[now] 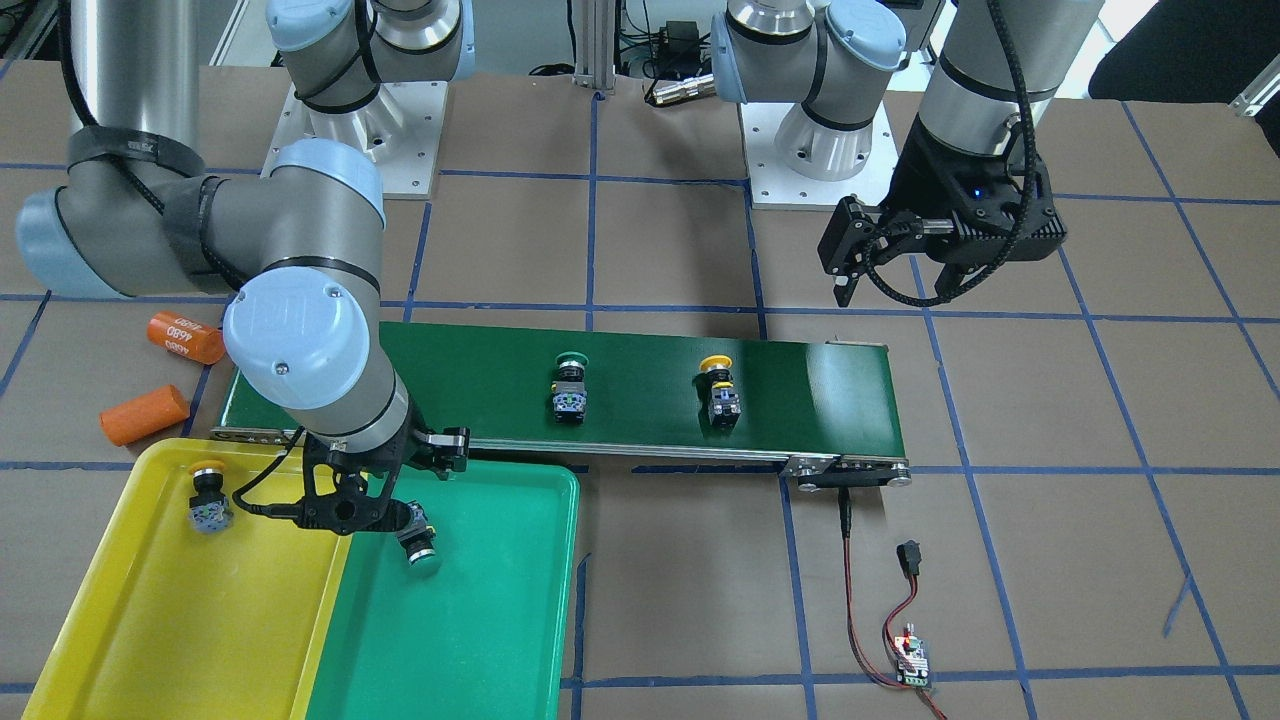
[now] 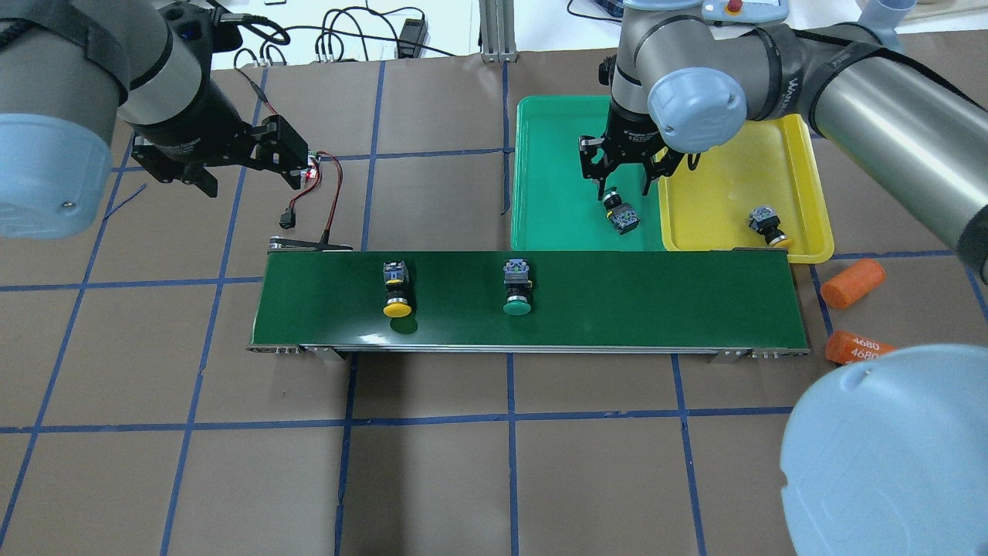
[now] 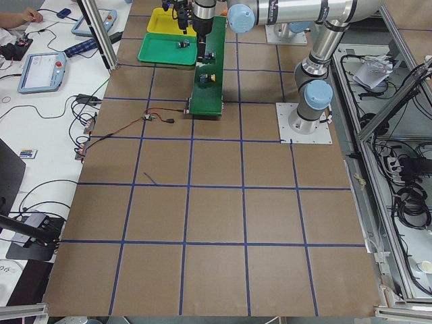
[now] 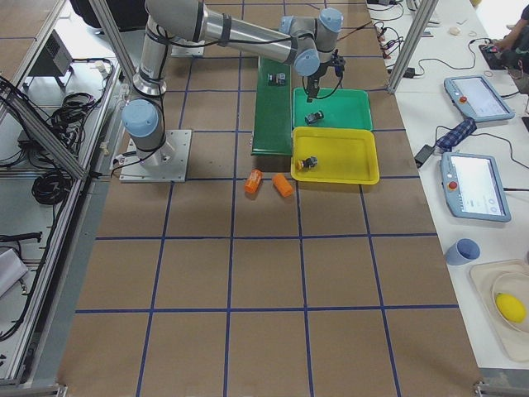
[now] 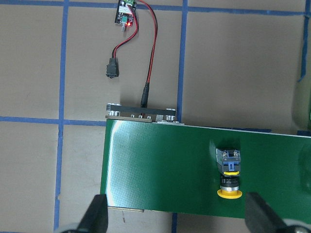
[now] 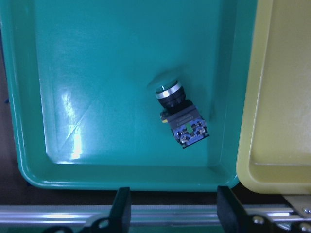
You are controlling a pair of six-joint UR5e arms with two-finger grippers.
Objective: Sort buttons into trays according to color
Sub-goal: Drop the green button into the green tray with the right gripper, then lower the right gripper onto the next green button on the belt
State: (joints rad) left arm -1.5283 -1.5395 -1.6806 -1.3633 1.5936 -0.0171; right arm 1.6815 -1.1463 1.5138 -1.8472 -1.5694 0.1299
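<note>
We judge the drop of a green button to be just done. The right gripper (image 2: 624, 184) hangs over the green tray (image 2: 526, 154) with its fingers spread and nothing between them. Below it the green button (image 6: 181, 114) lies on its side on the tray floor, near the wall that meets the yellow tray (image 2: 803, 154). Both trays sit side by side toward the worktop's far edge on the robot's right. A yellow button (image 2: 766, 225) lies in the yellow tray's near corner, so we count half the sorting done. Two more lie on the conveyor belt (image 2: 617, 301) across the worktop's middle: a second yellow button (image 2: 395, 289) toward its left end and a second green button (image 2: 515, 287) near its centre. The left gripper (image 5: 177, 218) hovers spread wide over that left end, holding nothing. Next, we think, a gripper must come down over one belt button, close across its black body and carry it to the matching tray.
</note>
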